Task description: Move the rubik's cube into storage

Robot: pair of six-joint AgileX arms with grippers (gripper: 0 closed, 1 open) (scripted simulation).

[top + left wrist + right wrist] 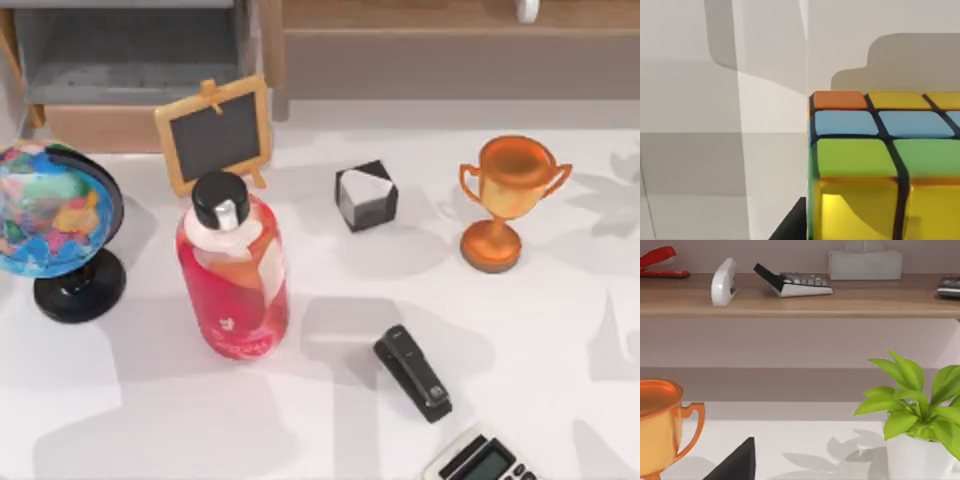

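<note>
The rubik's cube (880, 165) looms close in the left wrist view, black-framed with orange, yellow, blue and green stickers, in front of pale surfaces. A dark part of my left gripper (790, 227) presses against its lower edge, shut on it. The storage is a grey open compartment (130, 50) in a wooden unit at the table's back left. A dark piece of my right gripper (735, 465) shows in the right wrist view, facing the orange trophy (657, 425).
On the table stand a globe (50, 215), a small chalkboard (215, 130), a red bottle (235, 270), a black-and-white cube (365, 195), the trophy (505, 200), a black stapler (412, 372) and a calculator (480, 460). A potted plant (912, 405) sits beside the trophy.
</note>
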